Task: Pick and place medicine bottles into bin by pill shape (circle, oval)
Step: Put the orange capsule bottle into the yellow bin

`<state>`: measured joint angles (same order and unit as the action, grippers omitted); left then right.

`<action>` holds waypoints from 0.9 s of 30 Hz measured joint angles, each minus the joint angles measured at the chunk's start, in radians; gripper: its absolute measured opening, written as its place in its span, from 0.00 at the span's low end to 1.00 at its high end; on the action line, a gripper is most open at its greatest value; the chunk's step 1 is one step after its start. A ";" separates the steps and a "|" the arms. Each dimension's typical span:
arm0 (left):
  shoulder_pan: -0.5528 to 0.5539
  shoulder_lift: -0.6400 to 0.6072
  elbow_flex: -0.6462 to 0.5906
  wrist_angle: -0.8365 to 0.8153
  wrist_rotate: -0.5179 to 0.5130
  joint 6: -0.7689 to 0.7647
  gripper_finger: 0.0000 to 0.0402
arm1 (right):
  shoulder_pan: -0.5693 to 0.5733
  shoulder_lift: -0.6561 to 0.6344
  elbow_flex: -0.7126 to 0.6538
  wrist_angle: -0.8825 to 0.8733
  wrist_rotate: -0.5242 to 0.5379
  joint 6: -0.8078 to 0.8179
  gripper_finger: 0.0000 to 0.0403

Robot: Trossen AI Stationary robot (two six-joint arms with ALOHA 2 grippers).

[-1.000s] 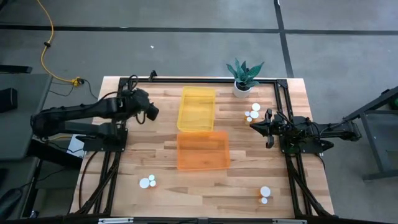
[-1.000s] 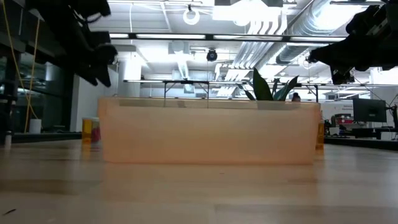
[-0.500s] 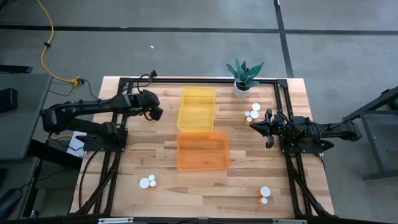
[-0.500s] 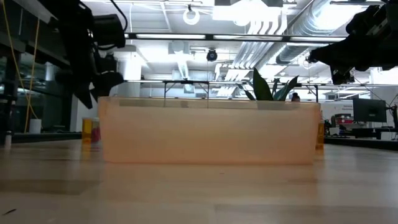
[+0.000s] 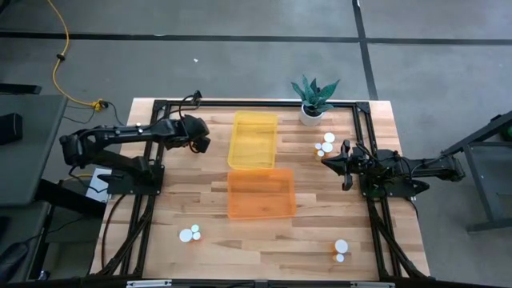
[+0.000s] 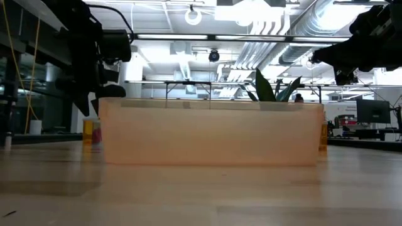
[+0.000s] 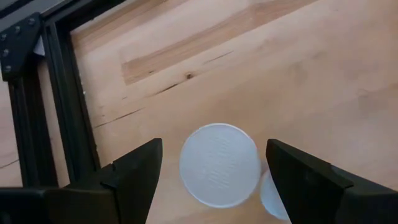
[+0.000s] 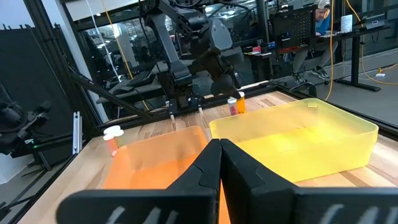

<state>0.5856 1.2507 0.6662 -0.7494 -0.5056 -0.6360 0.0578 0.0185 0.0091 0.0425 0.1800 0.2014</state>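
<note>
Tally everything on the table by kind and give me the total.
Medicine bottles: 11 (four beside the plant, five at the end far from it, two below the left gripper)
Trays: 2 (yellow tray, orange tray)
Potted plant: 1
Total: 14

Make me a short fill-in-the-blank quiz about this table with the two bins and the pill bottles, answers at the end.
1. The left pincer is open right above a bottle's white ____.
2. The yellow bin lies nearer the potted ____ than the orange bin does.
3. The right pincer has its fingers ____.
4. Both bins hold ____ bottles so far.

Missing words: cap; plant; shut; no
</note>
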 joint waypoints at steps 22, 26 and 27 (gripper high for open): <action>0.021 0.048 0.000 0.028 0.027 0.001 0.69 | 0.000 0.000 0.000 0.000 0.000 0.000 0.00; 0.021 0.048 0.000 0.027 0.047 -0.006 0.69 | 0.000 0.000 0.000 0.000 0.000 0.000 0.00; 0.021 0.048 0.000 0.027 0.052 -0.009 0.69 | 0.000 0.000 0.000 0.000 0.000 0.000 0.00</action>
<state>0.6067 1.2987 0.6662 -0.7228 -0.4539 -0.6449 0.0578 0.0185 0.0093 0.0425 0.1802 0.2016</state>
